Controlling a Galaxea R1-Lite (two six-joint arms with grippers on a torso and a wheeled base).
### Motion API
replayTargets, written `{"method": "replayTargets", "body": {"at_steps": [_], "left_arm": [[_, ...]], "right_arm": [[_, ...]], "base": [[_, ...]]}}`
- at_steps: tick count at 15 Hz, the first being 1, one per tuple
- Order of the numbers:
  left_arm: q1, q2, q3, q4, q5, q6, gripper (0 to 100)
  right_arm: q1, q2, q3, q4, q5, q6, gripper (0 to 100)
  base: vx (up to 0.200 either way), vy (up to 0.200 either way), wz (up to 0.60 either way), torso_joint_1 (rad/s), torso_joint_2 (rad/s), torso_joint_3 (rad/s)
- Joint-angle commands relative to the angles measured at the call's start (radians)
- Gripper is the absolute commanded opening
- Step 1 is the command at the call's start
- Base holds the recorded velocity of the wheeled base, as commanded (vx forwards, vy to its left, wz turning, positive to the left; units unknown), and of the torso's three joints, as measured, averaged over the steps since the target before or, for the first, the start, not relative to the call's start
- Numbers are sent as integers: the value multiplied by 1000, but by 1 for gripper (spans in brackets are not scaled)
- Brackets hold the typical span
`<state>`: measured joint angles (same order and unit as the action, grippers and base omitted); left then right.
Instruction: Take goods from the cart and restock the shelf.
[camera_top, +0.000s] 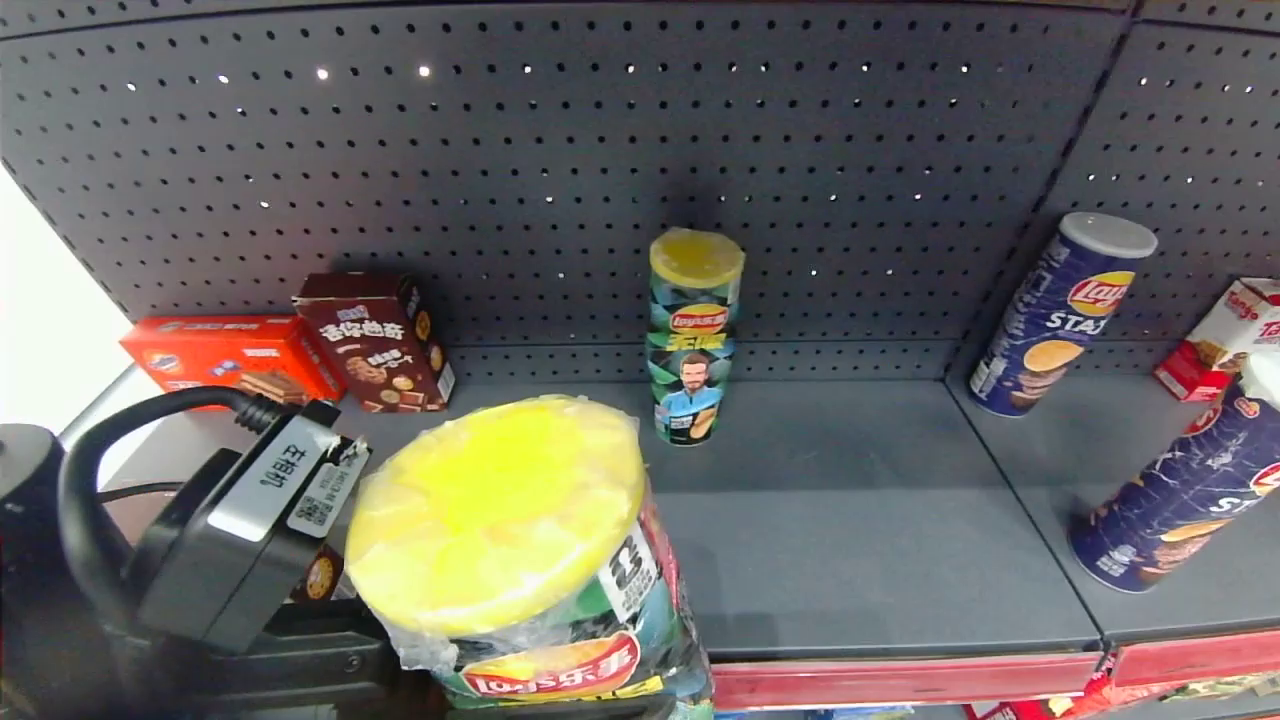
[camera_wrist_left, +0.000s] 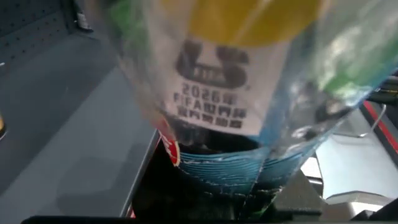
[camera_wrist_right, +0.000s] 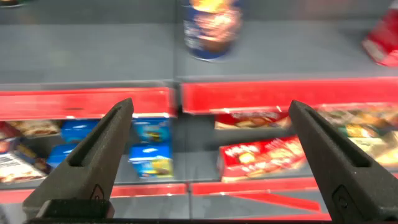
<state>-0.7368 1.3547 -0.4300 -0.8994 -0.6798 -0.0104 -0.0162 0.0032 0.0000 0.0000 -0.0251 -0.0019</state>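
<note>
I'm clamping my left gripper (camera_wrist_left: 224, 202) low on the wrapped chip can (camera_top: 520, 540), lower left of frame; slick plastic could be slipping, tipping it into the standing can (camera_top: 695, 335).

— What's at the back left?
— An orange box (camera_top: 225, 352) touching a brown box (camera_top: 378, 340), both against the pegboard (camera_top: 600, 150).
— And to the right?
— A far blue can (camera_top: 1060, 320), a near blue can (camera_top: 1170, 510), and a red-white carton (camera_top: 1225, 335) by the pegboard.

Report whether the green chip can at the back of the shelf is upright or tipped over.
Upright: the green chip can rests on its base on the shelf, yellow lid facing up.
</note>
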Motion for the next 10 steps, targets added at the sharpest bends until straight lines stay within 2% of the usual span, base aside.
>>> {"method": "replayTargets", "body": {"at_steps": [1,7,10], "left_arm": [[4,1,0,0,0,0,0],[42,-3,11,-1,2,1,0],[117,-5,14,-59,3,0,0]], "right_arm": [[-1,0,0,0,1,0,100],[-1,1,0,0,1,-1,100],[-1,1,0,0,1,-1,100]], "base": [[0,0,0,0,0,0],[0,0,0,0,0,0],[0,0,0,0,0,0]]}}
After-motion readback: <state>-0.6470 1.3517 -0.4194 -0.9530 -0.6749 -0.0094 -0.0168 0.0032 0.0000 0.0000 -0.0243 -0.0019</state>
